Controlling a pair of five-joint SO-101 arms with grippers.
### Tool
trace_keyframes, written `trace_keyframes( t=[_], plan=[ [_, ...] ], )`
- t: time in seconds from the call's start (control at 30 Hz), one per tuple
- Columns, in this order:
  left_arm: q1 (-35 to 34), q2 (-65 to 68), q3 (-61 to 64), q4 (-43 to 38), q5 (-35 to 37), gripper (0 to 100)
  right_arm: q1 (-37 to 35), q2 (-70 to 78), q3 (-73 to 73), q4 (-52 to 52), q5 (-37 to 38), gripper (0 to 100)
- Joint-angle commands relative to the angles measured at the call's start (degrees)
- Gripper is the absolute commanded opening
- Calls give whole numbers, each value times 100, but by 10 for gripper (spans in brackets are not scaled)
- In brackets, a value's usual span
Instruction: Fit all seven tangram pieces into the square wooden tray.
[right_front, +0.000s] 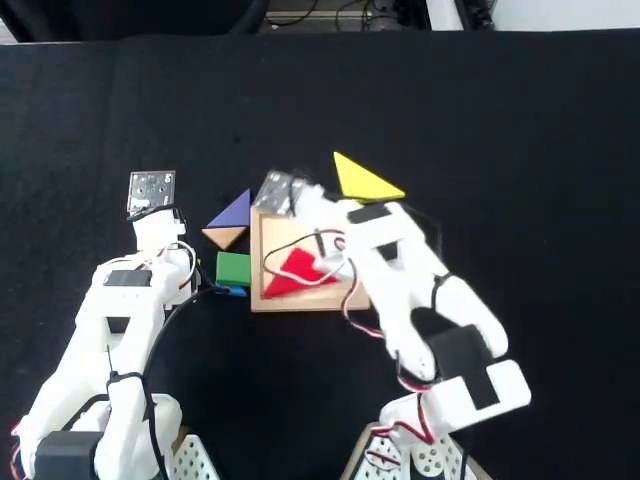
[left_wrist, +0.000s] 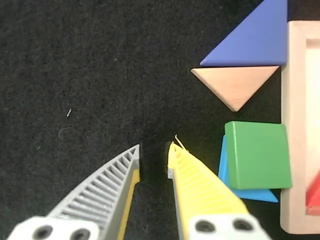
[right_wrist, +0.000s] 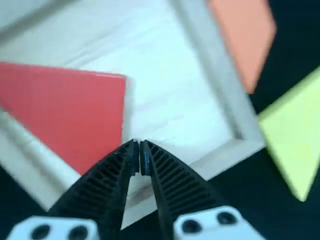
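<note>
The square wooden tray (right_front: 262, 297) (left_wrist: 296, 125) (right_wrist: 220, 85) holds a red triangle (right_front: 295, 270) (right_wrist: 65, 115) that lies within its rim. My right gripper (right_front: 283, 192) (right_wrist: 138, 150) is shut and empty, its tips over the tray floor beside the red triangle's edge. Left of the tray lie a blue triangle (right_front: 235, 210) (left_wrist: 255, 40), a wood-coloured triangle (right_front: 225, 236) (left_wrist: 235, 85) and a green square (right_front: 233, 267) (left_wrist: 257, 155) lying on a light blue piece (left_wrist: 250, 194). My left gripper (right_front: 180, 262) (left_wrist: 154, 150) hangs slightly open over bare cloth left of the green square.
A yellow triangle (right_front: 365, 180) (right_wrist: 295, 145) lies beyond the tray's far right corner, with an orange piece (right_wrist: 240, 35) just outside the rim. Black cloth covers the table. The right arm's body crosses the tray's right side.
</note>
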Motion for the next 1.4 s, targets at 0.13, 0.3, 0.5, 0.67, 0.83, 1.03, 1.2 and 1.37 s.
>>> trace_keyframes(
  t=[0.13,0.3,0.5,0.67,0.83,1.03,1.2,1.37],
  plan=[
    [-31,-88,-189,-97,26,102,-211,-725,-40,1319,158,11],
    [-31,-88,-189,-97,26,102,-176,-1921,-48,1503,158,11],
    [-48,-132,-119,-105,44,102,-53,-2387,-57,44,-413,11],
    [-57,-132,-127,-105,44,102,193,-1525,-620,-237,-1108,12],
    [-48,-132,-145,-105,44,102,141,-163,-1903,-44,-1820,162],
    [-453,-141,-119,-105,387,102,-26,2053,-4435,826,-2048,227],
    [-629,-141,-154,-114,774,102,-123,3758,-6791,2048,-1996,224],
    [-576,-132,-101,-299,774,102,-123,5156,-9051,3349,-905,224]
  ],
)
